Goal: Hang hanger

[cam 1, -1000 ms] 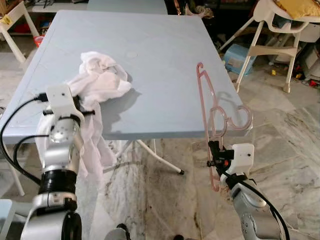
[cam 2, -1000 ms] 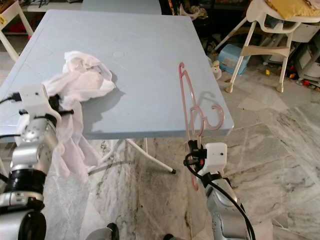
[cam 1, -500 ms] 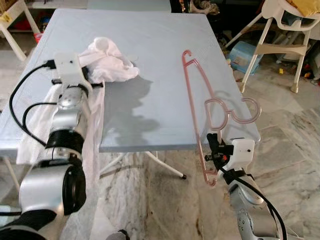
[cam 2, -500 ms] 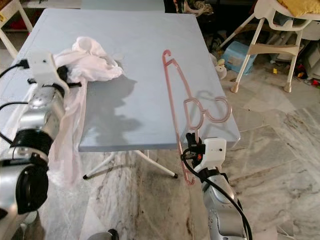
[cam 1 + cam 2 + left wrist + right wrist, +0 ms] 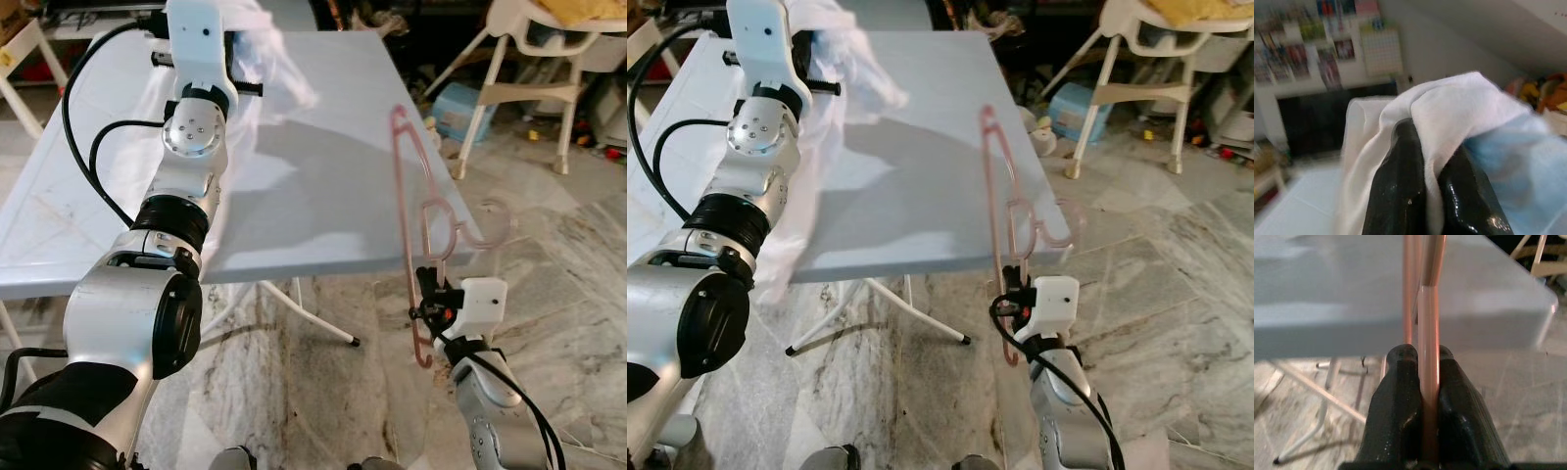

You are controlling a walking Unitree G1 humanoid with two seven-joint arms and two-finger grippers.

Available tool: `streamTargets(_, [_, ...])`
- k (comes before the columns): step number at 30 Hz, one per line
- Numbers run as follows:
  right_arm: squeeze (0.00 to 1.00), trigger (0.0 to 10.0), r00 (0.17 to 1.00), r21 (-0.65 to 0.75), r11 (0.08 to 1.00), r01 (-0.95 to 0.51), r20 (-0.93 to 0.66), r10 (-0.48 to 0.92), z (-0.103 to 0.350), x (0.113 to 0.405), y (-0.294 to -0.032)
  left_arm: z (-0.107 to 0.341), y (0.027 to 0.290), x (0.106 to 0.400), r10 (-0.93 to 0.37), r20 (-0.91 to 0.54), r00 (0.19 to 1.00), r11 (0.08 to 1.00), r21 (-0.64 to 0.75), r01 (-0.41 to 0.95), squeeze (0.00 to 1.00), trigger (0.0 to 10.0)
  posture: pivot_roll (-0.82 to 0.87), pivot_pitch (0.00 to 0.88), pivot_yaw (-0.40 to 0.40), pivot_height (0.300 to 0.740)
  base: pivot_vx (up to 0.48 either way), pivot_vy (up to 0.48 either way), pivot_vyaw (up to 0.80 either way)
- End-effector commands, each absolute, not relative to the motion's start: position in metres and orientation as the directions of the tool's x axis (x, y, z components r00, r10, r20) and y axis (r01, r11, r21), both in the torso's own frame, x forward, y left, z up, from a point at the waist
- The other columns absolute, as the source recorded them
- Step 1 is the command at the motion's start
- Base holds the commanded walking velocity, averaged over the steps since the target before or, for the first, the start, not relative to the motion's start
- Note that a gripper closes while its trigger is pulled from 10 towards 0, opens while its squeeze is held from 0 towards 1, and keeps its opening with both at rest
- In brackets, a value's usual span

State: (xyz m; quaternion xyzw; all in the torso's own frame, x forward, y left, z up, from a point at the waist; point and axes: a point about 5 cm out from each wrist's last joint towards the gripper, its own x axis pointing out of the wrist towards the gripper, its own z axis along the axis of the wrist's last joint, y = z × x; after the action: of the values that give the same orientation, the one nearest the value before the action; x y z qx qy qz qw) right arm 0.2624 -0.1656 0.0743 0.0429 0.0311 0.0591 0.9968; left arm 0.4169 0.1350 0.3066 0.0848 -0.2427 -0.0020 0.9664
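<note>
Two grippers busy: left gripper (image 5: 1425, 196) pinches white cloth (image 5: 1449, 117) above far table (image 5: 323, 196); right gripper (image 5: 1422, 382) clamps pink hanger (image 5: 416, 215).

Grey-blue tabletop (image 5: 323, 157) on white folding legs (image 5: 312, 311), over marbled stone floor (image 5: 549, 245). White high chair (image 5: 534, 59) at far right w/ yellow cushion (image 5: 588, 10) on its seat. Light blue box (image 5: 453, 103) on floor beside chair. White furniture leg (image 5: 24, 59) far left. Background clutter too blurred to tell.
</note>
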Motion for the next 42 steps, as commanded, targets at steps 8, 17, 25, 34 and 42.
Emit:
streamTargets(8, [0.0, 10.0, 0.989, 0.085, 0.99, -0.114, -0.082, 0.121, 0.071, 0.26, -0.167, 0.228, 0.163, 0.411, 0.024, 0.284, 0.959, 0.992, 0.112, -0.058, 0.0, 10.0, -0.07, 0.158, -0.014, 0.74, 0.0, 0.0, 0.0])
streamTargets(17, [0.0, 10.0, 0.988, 0.087, 0.989, -0.122, -0.085, 0.129, 0.071, 0.262, -0.166, 0.201, 0.185, 0.402, 0.098, 0.227, 0.969, 0.988, 0.093, -0.121, 0.0, 10.0, -0.06, 0.149, -0.021, 0.74, 0.0, 0.0, 0.0])
streamTargets(25, [0.0, 10.0, 0.986, 0.089, 0.988, -0.13, -0.089, 0.138, 0.071, 0.263, -0.166, 0.155, 0.203, 0.389, 0.121, 0.045, 0.992, 0.98, 0.156, -0.127, 1.0, 10.0, -0.05, 0.146, -0.027, 0.74, 0.0, 0.0, 0.0])
streamTargets(34, [0.0, 10.0, 0.983, 0.089, 0.985, -0.15, -0.092, 0.158, 0.071, 0.265, -0.165, 0.17, 0.272, 0.379, 0.394, 0.092, 0.914, 0.738, 0.561, -0.375, 1.0, 10.0, -0.04, 0.147, -0.038, 0.74, 0.0, 0.0, 0.0])
streamTargets(42, [0.0, 10.0, 0.981, 0.091, 0.983, -0.161, -0.092, 0.169, 0.071, 0.267, -0.163, 0.193, 0.29, 0.377, 0.405, 0.201, 0.892, 0.631, 0.645, -0.432, 1.0, 10.0, -0.03, 0.146, -0.044, 0.74, 0.0, 0.0, 0.0])
